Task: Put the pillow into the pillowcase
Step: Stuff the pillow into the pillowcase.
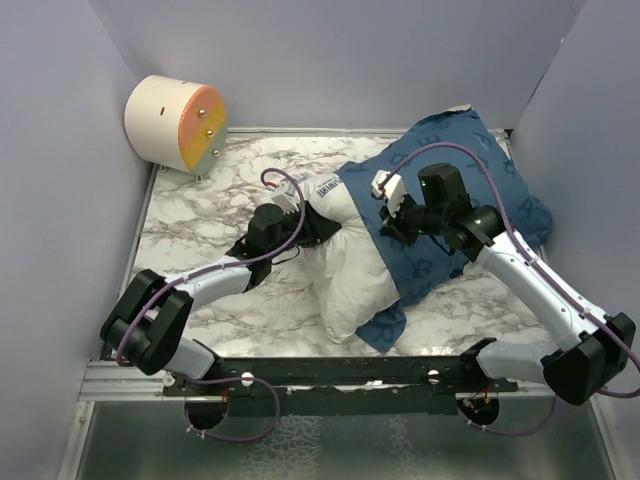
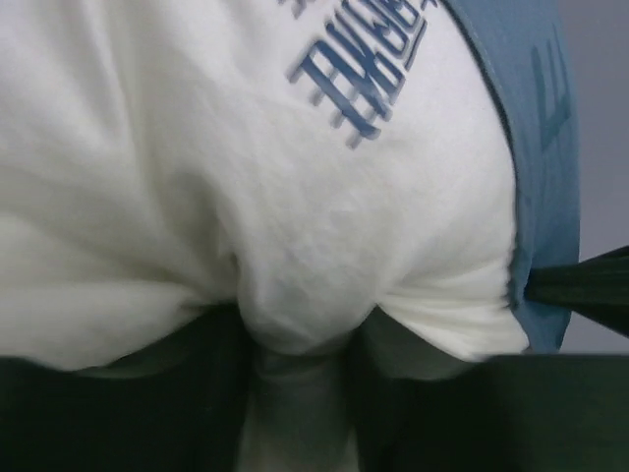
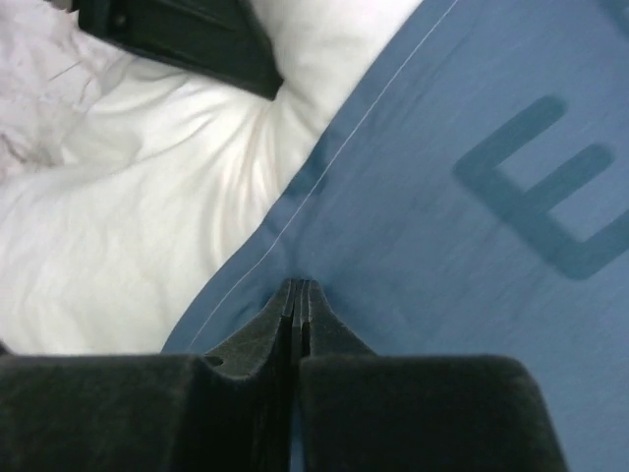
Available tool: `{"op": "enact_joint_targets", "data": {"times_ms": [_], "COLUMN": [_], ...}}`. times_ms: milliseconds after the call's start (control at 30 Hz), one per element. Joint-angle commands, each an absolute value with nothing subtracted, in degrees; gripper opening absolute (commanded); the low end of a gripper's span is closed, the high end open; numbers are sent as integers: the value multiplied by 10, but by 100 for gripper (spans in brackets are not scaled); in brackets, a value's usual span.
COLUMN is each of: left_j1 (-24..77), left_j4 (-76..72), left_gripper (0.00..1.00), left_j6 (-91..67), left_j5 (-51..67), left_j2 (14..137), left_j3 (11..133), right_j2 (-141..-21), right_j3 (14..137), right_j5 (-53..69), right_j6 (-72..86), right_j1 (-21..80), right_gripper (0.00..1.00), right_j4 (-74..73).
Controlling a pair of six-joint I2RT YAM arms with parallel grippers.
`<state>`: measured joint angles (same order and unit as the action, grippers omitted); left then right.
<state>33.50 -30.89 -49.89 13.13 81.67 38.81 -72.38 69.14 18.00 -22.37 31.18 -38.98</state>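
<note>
A: What's on the marble table (image 1: 200,215)?
B: The pillow (image 1: 350,265), centre, its 3 o'clock side inside the pillowcase (image 1: 480,170).
A: Arms?
B: The left gripper (image 2: 300,344), jaws apart, pinches a white fold at 9 o'clock. The right gripper (image 3: 297,295), fully closed, nips the blue hem. A cream drum (image 1: 175,122) sits at 11 o'clock

Little here can actually be read.
The pillowcase (image 3: 472,197) carries a big darker-blue "E" at the right of the right wrist view. The pillow (image 2: 246,197) has blue printed lettering at top centre of the left wrist view, upside down and too blurred to make out.
</note>
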Motion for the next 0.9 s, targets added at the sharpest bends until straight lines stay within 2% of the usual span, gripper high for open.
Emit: {"op": "enact_joint_targets", "data": {"times_ms": [0, 67, 233, 300, 367, 600, 733, 800, 867], "left_j1": [353, 370, 433, 451, 461, 471, 477, 479, 479], "left_j4": [-401, -430, -395, -386, -385, -413, -428, -434, -435], "left_gripper": [18, 0, 0, 0, 0, 0, 0, 0, 0], "left_j6": [-509, -499, -433, -420, -416, -422, -428, -431, -432], "left_j5": [179, 199, 230, 235, 236, 232, 237, 238, 236], "left_j2": [851, 864, 887, 895, 902, 921, 937, 943, 943], "left_j3": [351, 338, 359, 364, 364, 350, 350, 348, 344], "right_j2": [-685, -676, -723, -757, -790, -823, -823, -821, -818], "right_j3": [665, 707, 851, 886, 900, 853, 812, 795, 783], "right_j5": [232, 248, 261, 247, 209, 74, 8, -29, -56], "right_j6": [-237, -235, -211, -201, -192, -205, -226, -237, -246], "right_j1": [315, 315, 315, 315, 315, 315, 315, 315, 315], "right_gripper": [1, 8, 57, 70, 75, 76, 74, 62, 41], "right_j4": [-451, -455, -464, -470, -468, -442, -411, -388, -371]}}
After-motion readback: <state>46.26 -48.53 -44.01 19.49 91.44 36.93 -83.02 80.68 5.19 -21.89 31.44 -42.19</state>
